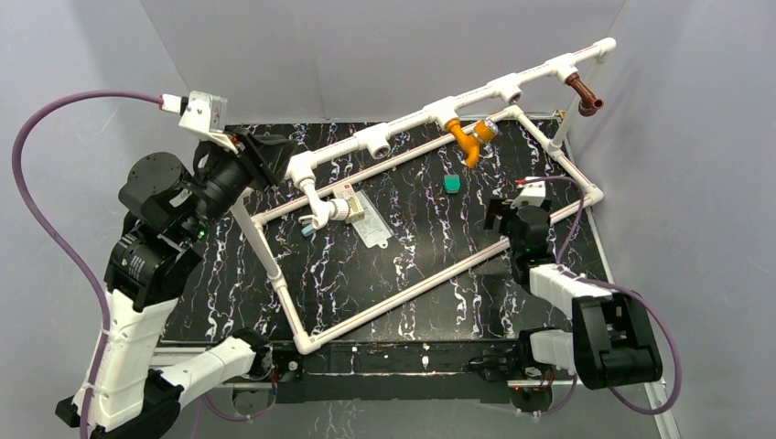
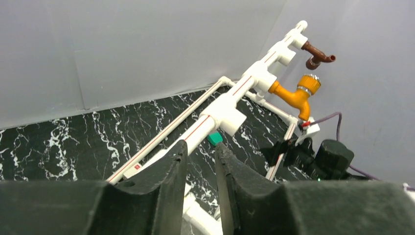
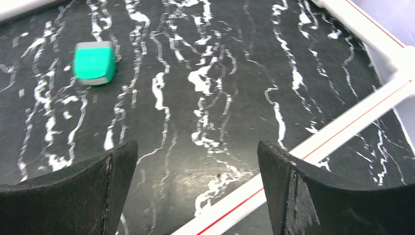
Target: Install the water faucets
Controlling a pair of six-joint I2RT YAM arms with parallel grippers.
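Note:
The orange faucet [image 1: 470,140] with a silvery end sits on a middle T-fitting of the raised white pipe frame [image 1: 412,120]. It also shows in the left wrist view [image 2: 295,95]. The reddish-brown faucet [image 1: 583,94] sits on the far right fitting and shows in the left wrist view too [image 2: 318,54]. The white faucet [image 1: 326,209] hangs below the pipe's left end fitting. My left gripper [image 1: 273,152] is beside that left end, its jaws a narrow gap apart with nothing between them [image 2: 200,147]. My right gripper [image 1: 505,212] is wide open and empty, low over the table [image 3: 195,161].
A small teal piece [image 1: 451,184] lies on the black marbled table inside the frame, ahead of the right gripper [image 3: 94,62]. A flat white label card [image 1: 371,225] lies near the white faucet. The frame's lower rail [image 3: 313,144] crosses under the right gripper. Grey walls surround the table.

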